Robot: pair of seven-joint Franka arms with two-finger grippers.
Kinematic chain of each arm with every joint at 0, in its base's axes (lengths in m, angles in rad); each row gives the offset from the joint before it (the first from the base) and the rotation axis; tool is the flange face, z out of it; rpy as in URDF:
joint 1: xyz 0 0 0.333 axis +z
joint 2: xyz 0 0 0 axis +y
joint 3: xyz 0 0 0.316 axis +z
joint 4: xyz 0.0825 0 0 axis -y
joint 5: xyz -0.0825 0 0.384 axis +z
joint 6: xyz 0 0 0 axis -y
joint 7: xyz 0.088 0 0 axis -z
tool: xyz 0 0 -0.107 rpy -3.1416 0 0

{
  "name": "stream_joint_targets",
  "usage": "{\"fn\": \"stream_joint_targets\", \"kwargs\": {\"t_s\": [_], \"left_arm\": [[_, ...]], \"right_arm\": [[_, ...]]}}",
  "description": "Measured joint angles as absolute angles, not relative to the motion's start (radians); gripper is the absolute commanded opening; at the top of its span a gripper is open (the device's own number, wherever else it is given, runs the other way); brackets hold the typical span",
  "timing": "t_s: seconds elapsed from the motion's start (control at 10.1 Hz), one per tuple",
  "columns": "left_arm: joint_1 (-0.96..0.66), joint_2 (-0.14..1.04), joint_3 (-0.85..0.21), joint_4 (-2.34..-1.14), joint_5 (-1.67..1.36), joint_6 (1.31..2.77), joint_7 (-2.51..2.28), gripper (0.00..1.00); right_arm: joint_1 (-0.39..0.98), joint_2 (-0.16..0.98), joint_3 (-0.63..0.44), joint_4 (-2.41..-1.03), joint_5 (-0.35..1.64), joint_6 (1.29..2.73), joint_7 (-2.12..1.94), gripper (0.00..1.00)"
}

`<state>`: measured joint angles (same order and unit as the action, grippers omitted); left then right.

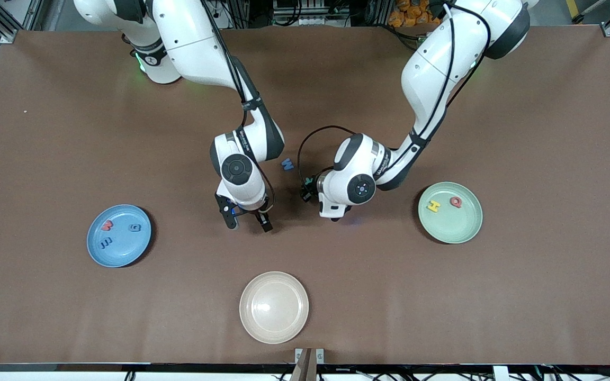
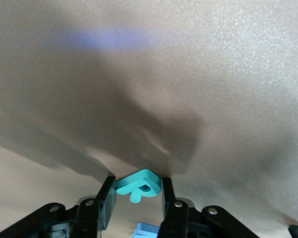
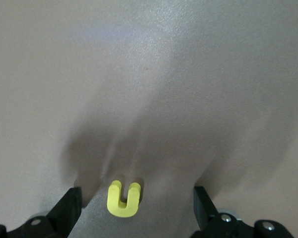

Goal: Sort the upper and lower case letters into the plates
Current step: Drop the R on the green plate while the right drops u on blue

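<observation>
While left end effector (image 2: 137, 196) pinches teal letter (image 2: 139, 184), yellow letter (image 3: 123, 199) lies between wide-open right end effector (image 3: 136, 208) fingers.

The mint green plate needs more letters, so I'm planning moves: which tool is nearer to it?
Left. The left tool is low over the middle of the table; the right tool is toward the sky blue plate.

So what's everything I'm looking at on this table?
Blue plate: one, toward the right arm's end, holding three letters.
Green plate: one, toward the left arm's end, holding a yellow H and a red Q.
Beige plate: one, nearest the front camera.
Blue letter: one, on the table between the arms.
Teal letter: one, between the left gripper's fingers.
Yellow u: one, between the right gripper's open fingers.
Left gripper: closing on the teal letter.
Right gripper: open.
</observation>
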<state>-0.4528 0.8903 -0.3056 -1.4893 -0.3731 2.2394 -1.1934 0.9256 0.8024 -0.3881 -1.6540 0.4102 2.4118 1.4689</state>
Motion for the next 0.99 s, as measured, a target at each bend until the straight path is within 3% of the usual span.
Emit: {"fn": "stream_joint_targets", "kwargs": {"t_s": [0.4,0.49,0.59,0.99], "left_arm": [[-0.453,0.89,-0.306,-1.489,-0.373,2.24,-1.193,0.31],[-0.453,0.89,-0.306,-1.489,-0.373,2.24,-1.193,0.31],[-0.453,0.89,-0.306,-1.489,-0.373,2.24,-1.193,0.31],[-0.449,0.889,-0.305,-1.489,-0.373,2.24,-1.193,0.31]], "right_arm": [[0.926,0.803,-0.388,-1.637,0.41,2.412,1.469,1.0],[0.926,0.803,-0.388,-1.637,0.41,2.412,1.469,0.45],[0.926,0.804,-0.388,-1.637,0.409,2.412,1.469,0.0],[0.927,0.806,-0.388,-1.624,0.389,2.409,1.466,0.0]]}}
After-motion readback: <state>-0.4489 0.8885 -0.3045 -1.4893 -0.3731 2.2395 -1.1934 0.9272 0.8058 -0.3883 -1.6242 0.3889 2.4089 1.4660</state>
